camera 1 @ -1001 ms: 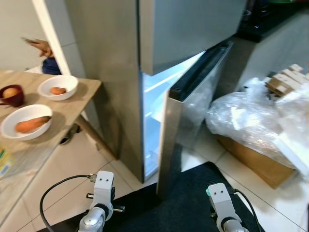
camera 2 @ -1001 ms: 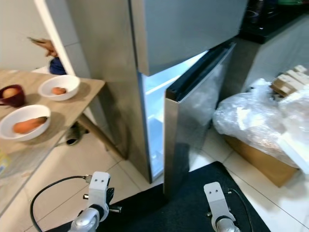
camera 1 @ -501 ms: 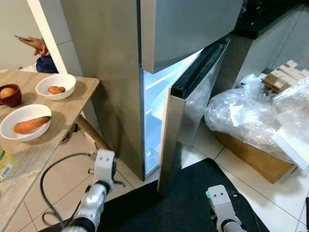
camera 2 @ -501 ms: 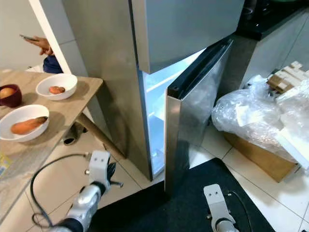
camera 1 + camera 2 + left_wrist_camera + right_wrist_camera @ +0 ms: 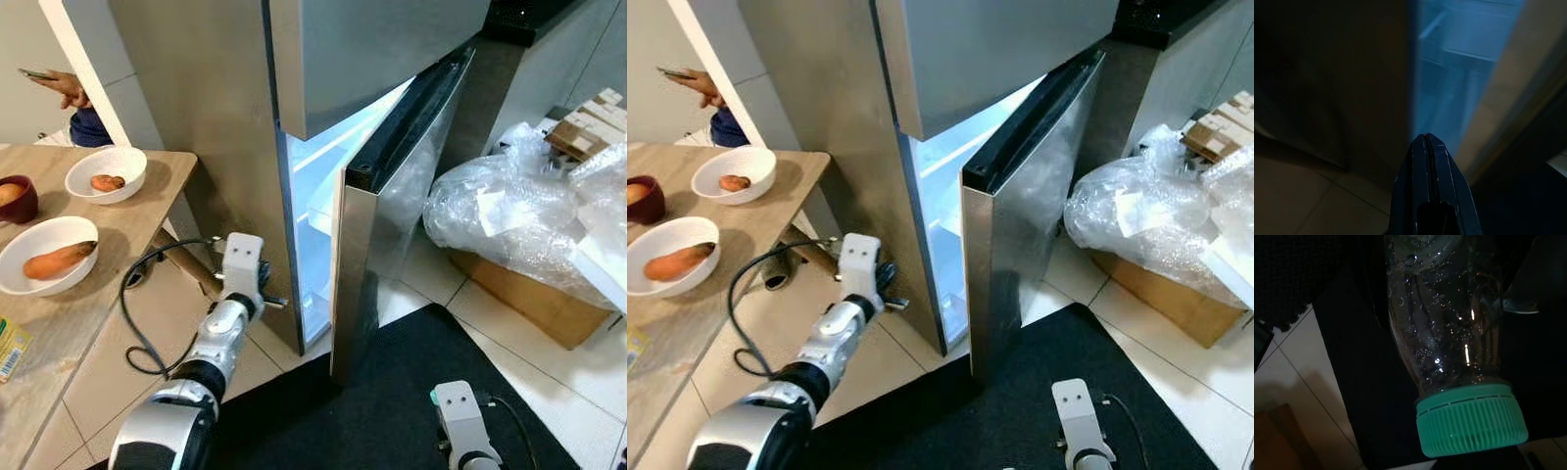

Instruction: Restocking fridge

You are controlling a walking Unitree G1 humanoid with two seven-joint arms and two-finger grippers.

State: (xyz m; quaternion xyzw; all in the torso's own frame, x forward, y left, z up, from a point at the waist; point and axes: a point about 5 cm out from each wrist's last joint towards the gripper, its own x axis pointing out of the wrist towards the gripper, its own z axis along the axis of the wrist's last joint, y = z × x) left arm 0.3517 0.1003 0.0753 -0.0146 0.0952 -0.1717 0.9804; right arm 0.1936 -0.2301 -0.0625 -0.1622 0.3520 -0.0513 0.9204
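Currently, restocking under way, early stage.
Fridge (image 5: 225,108): standing ahead; lower door (image 5: 392,225) ajar, lit interior (image 5: 313,215) showing through the gap.
Left gripper (image 5: 1426,142): reaching toward the gap between cabinet and door edge; fingers (image 5: 1436,166) pressed together, carrying nothing.
Right gripper: hanging low at the robot's right side; jaws not visible, so their opening cannot be told, though the wrist camera is looking straight onto a bottle.
Bottle (image 5: 1449,333): clear, beaded with droplets, teal cap (image 5: 1471,423); lying along the right wrist view, apparently being carried; well apart from the fridge.
Table (image 5: 108,255): at the robot's left, bearing two white bowls (image 5: 44,255) with orange food and a dark cup (image 5: 18,196).
Person: hand (image 5: 59,86) with a phone, behind the table.
Done: door partly open, bottle apparently in hand.
Left: widening the door, placing the bottle inside, closing up.
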